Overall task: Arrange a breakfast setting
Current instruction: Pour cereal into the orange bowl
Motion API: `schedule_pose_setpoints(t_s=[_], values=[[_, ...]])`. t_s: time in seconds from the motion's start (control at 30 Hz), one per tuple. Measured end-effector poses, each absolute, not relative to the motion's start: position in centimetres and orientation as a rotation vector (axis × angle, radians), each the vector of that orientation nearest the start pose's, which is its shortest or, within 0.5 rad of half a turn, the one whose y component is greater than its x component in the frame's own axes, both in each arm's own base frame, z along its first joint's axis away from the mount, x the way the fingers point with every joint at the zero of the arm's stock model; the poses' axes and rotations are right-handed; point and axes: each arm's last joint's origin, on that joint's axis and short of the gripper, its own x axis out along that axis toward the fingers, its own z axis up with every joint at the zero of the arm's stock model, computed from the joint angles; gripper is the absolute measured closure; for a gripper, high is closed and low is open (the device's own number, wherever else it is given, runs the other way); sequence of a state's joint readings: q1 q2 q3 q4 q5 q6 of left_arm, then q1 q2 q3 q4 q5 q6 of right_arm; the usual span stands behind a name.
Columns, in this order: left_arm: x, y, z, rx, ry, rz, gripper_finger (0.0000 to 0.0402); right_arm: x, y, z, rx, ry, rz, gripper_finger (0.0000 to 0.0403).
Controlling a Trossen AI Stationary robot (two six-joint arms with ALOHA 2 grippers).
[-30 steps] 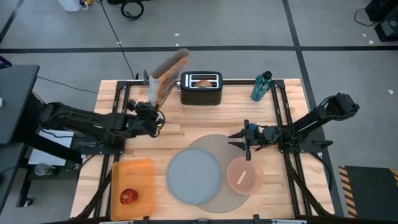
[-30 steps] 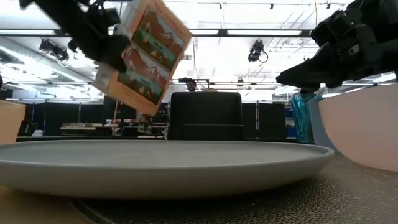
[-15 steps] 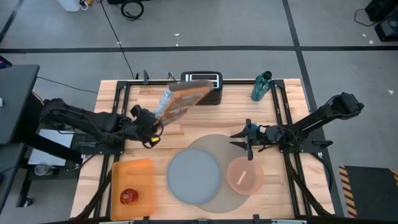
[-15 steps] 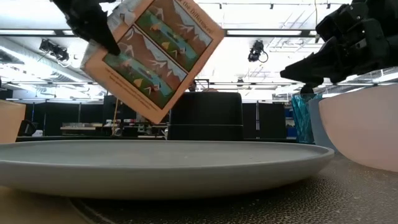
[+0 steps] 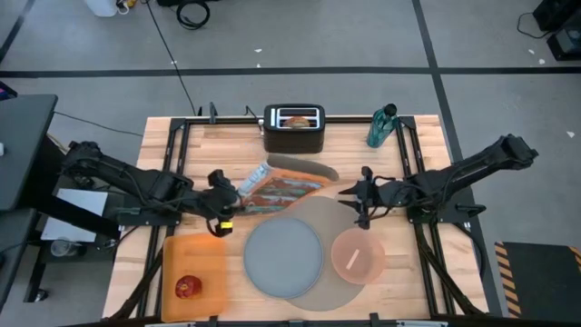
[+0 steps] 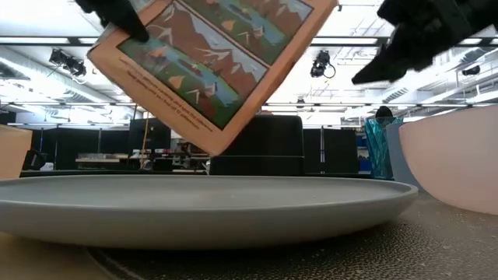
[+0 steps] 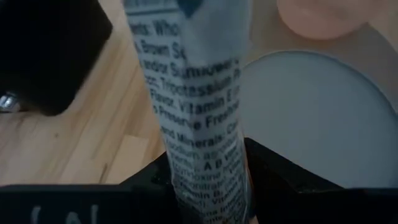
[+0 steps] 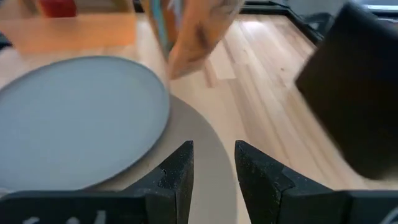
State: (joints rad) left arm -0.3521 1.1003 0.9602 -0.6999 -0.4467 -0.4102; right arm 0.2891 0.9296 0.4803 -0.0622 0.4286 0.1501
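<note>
Left jaws: the left gripper [image 5: 223, 202] is clamped on one end of a cereal box [image 5: 280, 186]; the left wrist view shows the box's printed side pinched between the two dark fingers [image 7: 273, 168].
Right jaws: the right gripper [image 5: 356, 198] holds nothing; in the right wrist view its fingers [image 8: 177, 171] stand a narrow gap apart.
Box: tilted flat-ish in the air, reaching from the left jaws toward the toaster [image 5: 293, 128] and over the far edge of the mat [image 5: 340, 289].
Hidden or cut off: in the low view the box [image 6: 210, 62] runs off the top edge and covers part of the toaster [image 6: 261, 148]; the left jaws are mostly out of that view. The spoon cannot be made out anywhere. The right wrist view shows the box only as a blur.
Left arm: stretched from the left side toward the table's middle.
Right arm: stretched from the right side, its jaws hovering just past the mat's far right edge.
Setting: plate [image 5: 283, 257] on the mat, near middle; pink bowl [image 5: 357, 255] just off the plate's right side, also on the mat.
Bagel [image 5: 295, 119]: in the toaster slot, far middle.
Apple [image 5: 189, 288]: on the orange board [image 5: 195, 254], near left.
Bottle [image 5: 381, 125]: upright, far right of the table [image 5: 349, 159].
</note>
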Motion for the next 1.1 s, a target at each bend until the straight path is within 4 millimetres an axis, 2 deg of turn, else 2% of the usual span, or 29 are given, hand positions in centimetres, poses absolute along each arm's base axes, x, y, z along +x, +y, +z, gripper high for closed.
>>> schedule_pose_setpoints(t_s=[0.23,0.33,0.5,0.7,0.87,1.0,1.1], values=[[22.5,-7.1,31.4,0.028,0.840,0.159,0.0258,18.0,4.3,24.9,-0.005,0.525,-0.245,0.0279],[23.1,-7.4,32.1,0.071,0.914,0.141,0.0258,17.5,4.3,25.6,0.022,0.543,-0.252,0.0279],[23.9,-7.5,33.4,0.082,0.979,0.113,0.0258,16.0,4.8,25.6,0.104,0.598,-0.190,0.0279],[25.4,-7.0,35.0,0.071,1.012,0.062,0.0258,14.1,5.3,26.9,0.242,0.542,-0.114,0.0279],[27.6,-7.4,36.4,0.086,1.016,0.000,0.0258,12.9,5.8,28.3,0.214,0.497,-0.104,0.0279],[28.5,-7.8,36.7,0.107,1.132,-0.006,0.0258,12.2,5.9,29.1,0.189,0.483,-0.140,0.0279],[29.5,-8.1,37.4,0.109,1.154,-0.006,0.0258,11.8,5.7,29.2,0.181,0.506,-0.179,0.0279]])
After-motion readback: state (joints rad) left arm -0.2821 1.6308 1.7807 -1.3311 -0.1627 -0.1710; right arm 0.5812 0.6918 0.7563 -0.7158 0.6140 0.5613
